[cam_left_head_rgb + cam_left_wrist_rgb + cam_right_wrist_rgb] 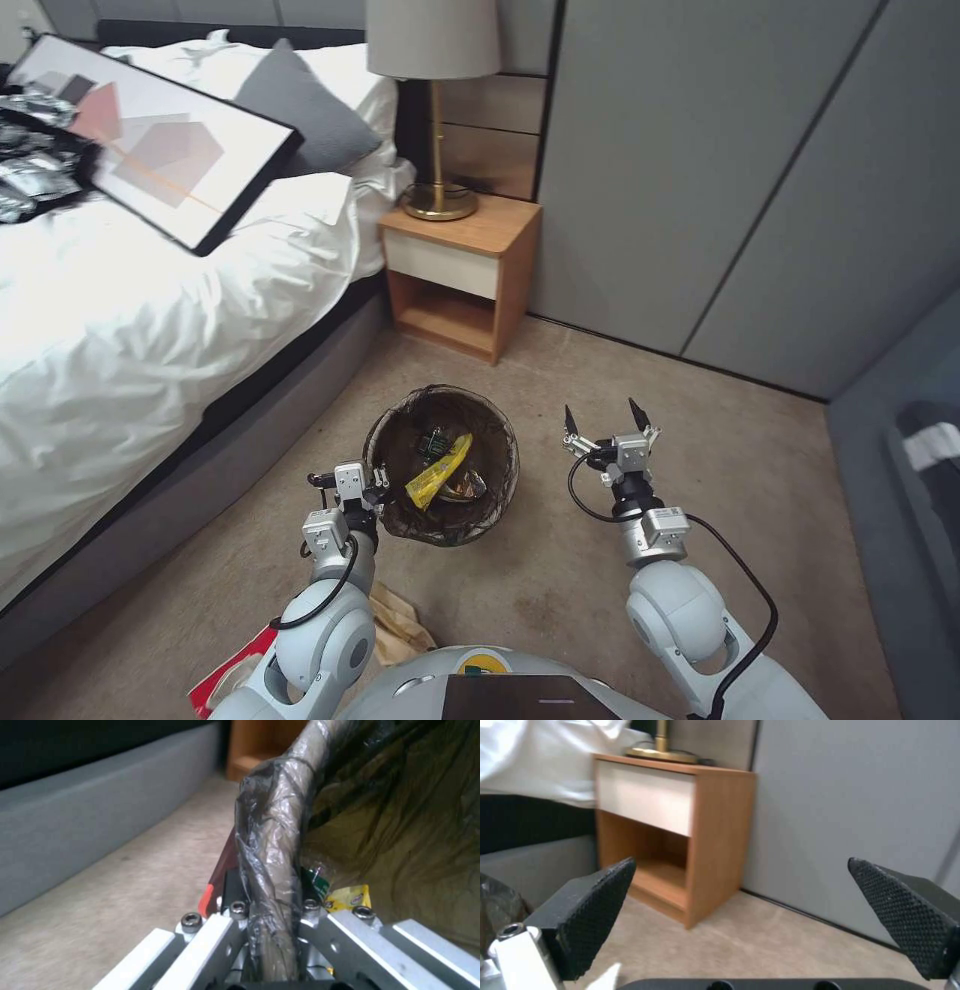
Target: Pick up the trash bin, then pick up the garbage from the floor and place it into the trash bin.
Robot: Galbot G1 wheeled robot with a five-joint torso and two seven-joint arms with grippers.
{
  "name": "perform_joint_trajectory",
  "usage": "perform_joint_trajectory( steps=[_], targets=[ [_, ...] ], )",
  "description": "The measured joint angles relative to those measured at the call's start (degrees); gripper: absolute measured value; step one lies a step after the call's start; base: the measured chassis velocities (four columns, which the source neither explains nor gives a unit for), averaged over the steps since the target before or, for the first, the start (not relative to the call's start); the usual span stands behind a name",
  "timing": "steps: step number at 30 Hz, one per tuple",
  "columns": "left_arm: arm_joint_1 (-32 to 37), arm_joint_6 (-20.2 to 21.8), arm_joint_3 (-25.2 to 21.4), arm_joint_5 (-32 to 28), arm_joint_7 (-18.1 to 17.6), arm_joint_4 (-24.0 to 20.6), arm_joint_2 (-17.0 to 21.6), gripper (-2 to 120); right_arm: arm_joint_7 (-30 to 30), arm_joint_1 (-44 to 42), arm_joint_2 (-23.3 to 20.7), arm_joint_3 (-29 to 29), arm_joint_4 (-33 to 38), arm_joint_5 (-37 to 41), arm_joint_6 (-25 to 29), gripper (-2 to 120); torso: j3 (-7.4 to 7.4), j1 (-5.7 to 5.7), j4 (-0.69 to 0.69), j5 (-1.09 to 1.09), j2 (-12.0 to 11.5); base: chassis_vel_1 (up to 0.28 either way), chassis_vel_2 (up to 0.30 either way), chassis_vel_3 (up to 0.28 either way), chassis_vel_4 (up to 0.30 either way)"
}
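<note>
From the head view, the trash bin (441,465) hangs just in front of the robot, left of centre, above the carpet between the bed (150,330) on the left and the nightstand (462,275) beyond it. The left pincer (372,492) is clamped on the bin's near-left rim, where the dark liner folds over; gripping the rim lets one arm carry the bin with its mouth open and facing up. Inside lie a yellow wrapper (438,472) and a small green-labelled item beside it. The right pincer (606,418) hovers to the right of the bin, apart from it, its jaws spread wide and holding nothing, seemingly free to collect litter. Near the robot's base on the left, a brown paper bag (400,625) and a red-and-white packet (235,670) lie on the floor, so by my reading the clearing is only partly done.

In the left wrist view, the liner-wrapped rim (272,843) runs straight between the closed jaws, plastic bunched at the grip. The yellow wrapper (350,898) shows just inside the bin, and a red edge of something peeks out on the outer side.

In the right wrist view, the two black textured fingertips (597,915) stand far apart with only carpet and the nightstand (680,832) between and beyond them.
</note>
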Motion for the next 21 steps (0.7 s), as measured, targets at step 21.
perform_joint_trajectory(
  steps=[21],
  targets=[
    [0.18, -0.16, -0.27, 0.23, 0.03, -0.18, -0.05, 2, 0.68, 0.05, 0.28, 0.08, 0.02, -0.09, -0.16, 100, 0.0, 0.0, 0.01, 0.0, 0.0, 0.122, 0.129, 0.132, 0.124]
  ],
)
